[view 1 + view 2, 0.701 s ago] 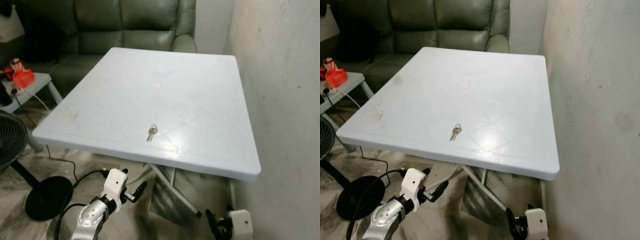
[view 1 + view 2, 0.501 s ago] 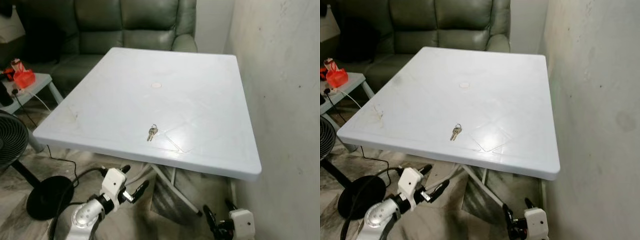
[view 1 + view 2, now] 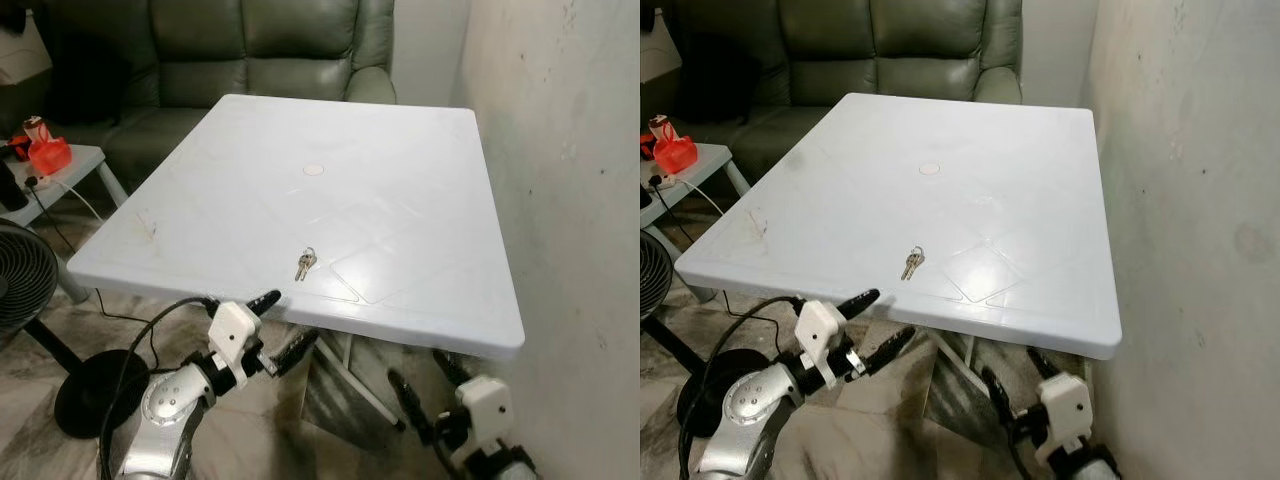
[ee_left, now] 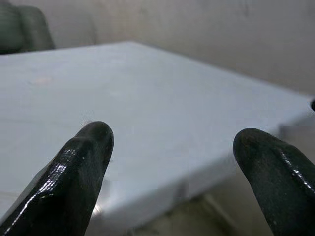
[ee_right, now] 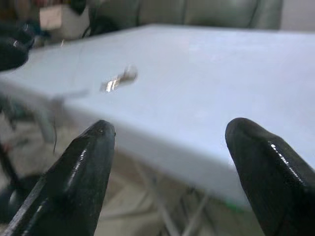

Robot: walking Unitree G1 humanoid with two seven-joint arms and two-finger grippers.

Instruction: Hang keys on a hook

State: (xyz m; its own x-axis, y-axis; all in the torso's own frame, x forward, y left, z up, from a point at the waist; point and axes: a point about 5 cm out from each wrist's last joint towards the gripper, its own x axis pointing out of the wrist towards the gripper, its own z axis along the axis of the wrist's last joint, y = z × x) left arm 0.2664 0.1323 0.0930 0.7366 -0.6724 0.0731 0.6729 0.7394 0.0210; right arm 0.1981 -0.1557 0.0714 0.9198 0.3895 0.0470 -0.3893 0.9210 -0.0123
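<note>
The small bunch of silver metal keys (image 3: 304,264) lay on the white plastic table (image 3: 400,180), near its front edge. The left gripper (image 3: 283,327) hung just in front of that edge, jaws spread and empty; the right gripper (image 3: 424,388) sat lower, jaws likewise spread.

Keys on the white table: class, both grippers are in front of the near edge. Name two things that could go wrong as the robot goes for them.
1. The keys lie flat on the smooth table, close to its near edge; a clumsy pinch might push them along or off it.
2. The left gripper and right gripper, both open, sit in front of that edge, so an arm moved forward too low could knock the tabletop.
</note>
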